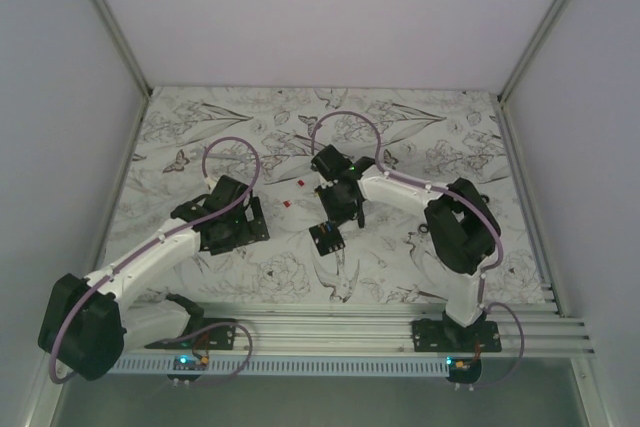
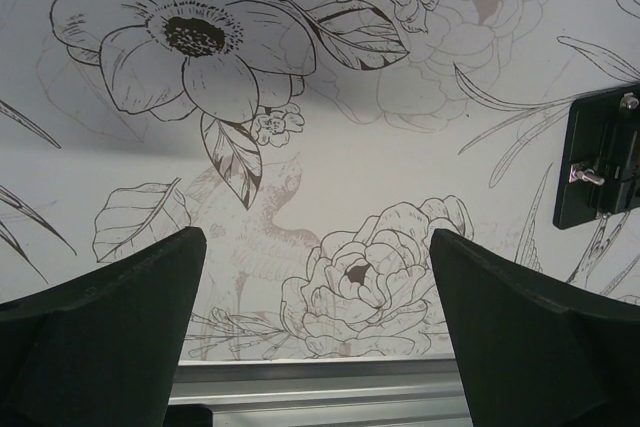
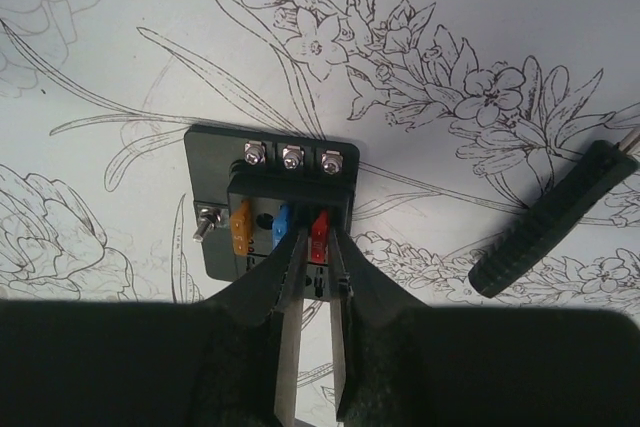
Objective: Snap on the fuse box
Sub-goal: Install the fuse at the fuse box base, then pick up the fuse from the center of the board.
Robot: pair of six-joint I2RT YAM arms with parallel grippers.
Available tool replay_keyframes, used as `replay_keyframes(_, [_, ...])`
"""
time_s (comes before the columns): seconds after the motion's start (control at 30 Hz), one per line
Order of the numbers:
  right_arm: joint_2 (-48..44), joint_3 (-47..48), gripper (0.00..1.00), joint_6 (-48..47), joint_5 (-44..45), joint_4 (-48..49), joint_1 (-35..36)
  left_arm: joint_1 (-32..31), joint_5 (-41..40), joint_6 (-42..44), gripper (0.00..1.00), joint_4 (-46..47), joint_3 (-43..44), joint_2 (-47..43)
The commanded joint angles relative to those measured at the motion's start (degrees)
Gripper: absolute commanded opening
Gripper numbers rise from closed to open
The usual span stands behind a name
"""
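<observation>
Black fuse box [image 3: 268,192], three fuses [image 3: 285,222]; right hand [image 3: 318,235] slightly apart at red, grip unclear; left hand [image 2: 318,239] wide, empty.

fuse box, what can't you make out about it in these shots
- Right wrist: a small part of the fuse box's near edge is hidden under the right claw. Whether its tips pinch the red fuse or only flank it is unclear.
- Left wrist: only one edge of it shows; the frame's right edge cuts off the rest.
- Top: it is too small to tell the fuses apart.
</observation>
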Motion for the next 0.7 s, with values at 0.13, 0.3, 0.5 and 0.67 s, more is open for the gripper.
replay_keyframes(0.13, [-8.4, -3.5, 0.31, 0.3, 3.3, 3.4, 0.7, 0.3, 2.8, -1.1, 1.0, -2.2, 1.0, -0.9])
replay_keyframes(0.3, [-16.0, -9.0, 0.47, -1.3, 8.5, 8.1, 0.4, -1.1, 2.9, -1.6, 1.0, -2.2, 3.1, 1.6])
replay_keyframes(0.5, [-25.4, -19.4, 0.62, -3.3, 12.6, 19.2, -2.7, -4.7, -1.0, -2.4, 0.94, -2.3, 9.9, 11.4])
replay_keyframes(0.67, [-31.8, -29.8, 0.81, -5.3, 14.7, 29.1, -5.2, -7.4, -3.6, 2.8, 0.87, -3.5, 20.2, 22.7])
